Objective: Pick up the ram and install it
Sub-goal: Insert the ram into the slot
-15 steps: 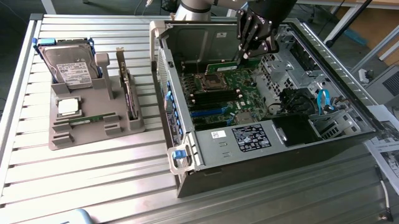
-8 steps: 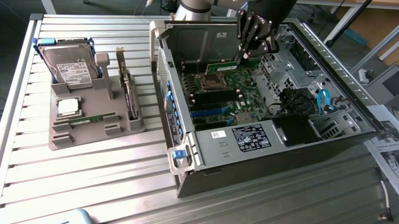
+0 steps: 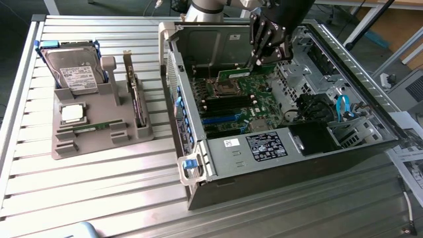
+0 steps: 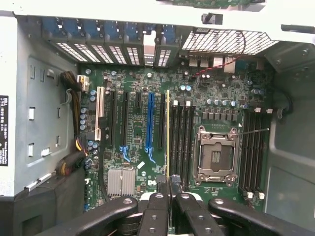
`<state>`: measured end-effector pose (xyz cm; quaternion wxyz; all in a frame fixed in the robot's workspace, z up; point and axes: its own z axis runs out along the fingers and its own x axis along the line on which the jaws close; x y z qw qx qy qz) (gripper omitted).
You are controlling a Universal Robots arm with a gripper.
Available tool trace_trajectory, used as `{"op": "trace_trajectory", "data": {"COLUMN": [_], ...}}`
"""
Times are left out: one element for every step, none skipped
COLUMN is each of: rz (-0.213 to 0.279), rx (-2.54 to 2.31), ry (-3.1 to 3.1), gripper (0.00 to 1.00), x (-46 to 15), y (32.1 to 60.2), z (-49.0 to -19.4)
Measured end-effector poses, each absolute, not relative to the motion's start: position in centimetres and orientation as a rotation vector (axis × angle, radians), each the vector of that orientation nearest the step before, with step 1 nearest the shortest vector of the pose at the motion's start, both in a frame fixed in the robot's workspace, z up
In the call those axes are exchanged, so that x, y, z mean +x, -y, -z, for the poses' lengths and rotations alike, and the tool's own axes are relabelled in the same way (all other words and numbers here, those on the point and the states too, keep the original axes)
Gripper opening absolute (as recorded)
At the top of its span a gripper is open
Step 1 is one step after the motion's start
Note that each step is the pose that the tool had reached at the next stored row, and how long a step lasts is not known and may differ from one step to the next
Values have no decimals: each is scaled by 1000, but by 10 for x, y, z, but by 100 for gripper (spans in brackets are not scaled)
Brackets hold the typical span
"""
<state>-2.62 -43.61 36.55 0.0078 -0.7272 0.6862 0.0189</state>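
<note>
The ram (image 3: 231,74) is a thin green strip that hangs inside the open computer case (image 3: 198,64), just above the motherboard (image 3: 241,96). My gripper (image 3: 259,58) is shut on one end of it. In the wrist view the ram (image 4: 168,132) shows edge-on as a narrow line running out from between my fingertips, with the gripper (image 4: 169,186) closed around it. It sits over the black memory slots (image 4: 181,142) beside the empty processor socket (image 4: 216,157).
A grey holder (image 3: 99,144) at the exterior view's left carries a hard drive (image 3: 76,69), a silver processor chip (image 3: 73,113), a dark expansion card (image 3: 135,94) and another green strip (image 3: 89,128). Case walls, a drive cage (image 3: 357,124) and cables ring the motherboard.
</note>
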Motion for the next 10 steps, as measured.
{"op": "trace_trajectory", "data": {"rz": [-59, -59, -59, -59, -59, -59, -59, -59, -59, -59], "rx": [-2273, -2273, -2273, -2273, -2273, -2272, -2271, -2268, -2263, -2259], "ry": [-2145, -2145, -2145, -2145, -2145, -2146, -2147, -2150, -2155, -2160], "gripper": [12, 12, 12, 12, 12, 12, 12, 12, 12, 12], "x": [-26, -26, -26, -26, -26, -26, -26, -26, -26, -26], "y": [436, 436, 436, 436, 436, 436, 436, 436, 436, 436], "z": [-364, -362, -360, -359, -357, -355, -354, -352, -351, -350]}}
